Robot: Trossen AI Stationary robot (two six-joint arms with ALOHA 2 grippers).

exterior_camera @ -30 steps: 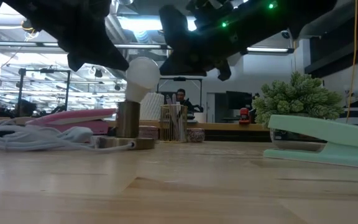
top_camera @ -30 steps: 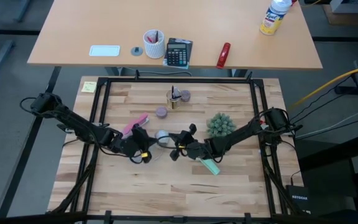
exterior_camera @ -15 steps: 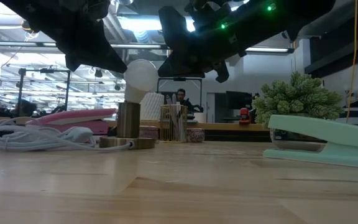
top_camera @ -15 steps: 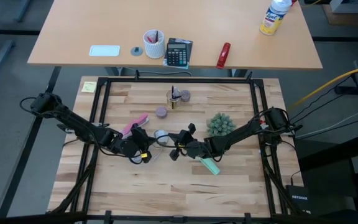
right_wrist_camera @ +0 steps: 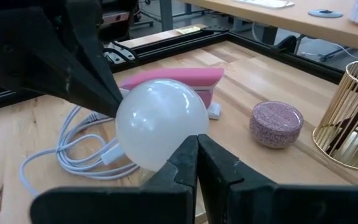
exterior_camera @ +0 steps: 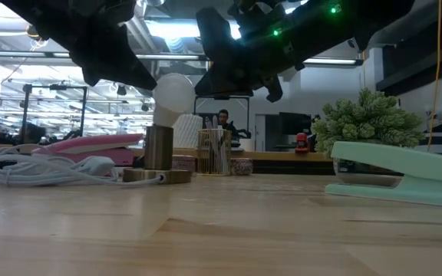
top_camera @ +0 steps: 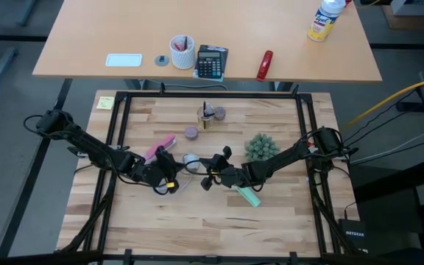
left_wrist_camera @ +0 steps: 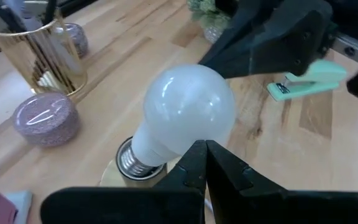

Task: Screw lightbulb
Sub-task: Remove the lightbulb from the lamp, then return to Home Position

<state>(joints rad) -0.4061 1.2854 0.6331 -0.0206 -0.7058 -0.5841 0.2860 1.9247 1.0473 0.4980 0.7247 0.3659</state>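
Mid-table, we see the frosted-white rounded lightbulb (exterior_camera: 173, 93) tilted in its brass cylindrical socket (exterior_camera: 158, 147). Left end effector (left_wrist_camera: 202, 149) and right end effector (right_wrist_camera: 196, 144) both pinched closed, empty. Any nudge risks cross-threading, we reckon.

The lightbulb (left_wrist_camera: 180, 119) (exterior_camera: 173, 93) (right_wrist_camera: 161, 122) (top_camera: 191, 160), a frosted-white rounded globe narrowing to a ribbed grey metal screw base, stands tilted with that base seated in the top of a short brass-coloured socket (exterior_camera: 158, 146) near the middle of the wooden worktop (top_camera: 197, 221).
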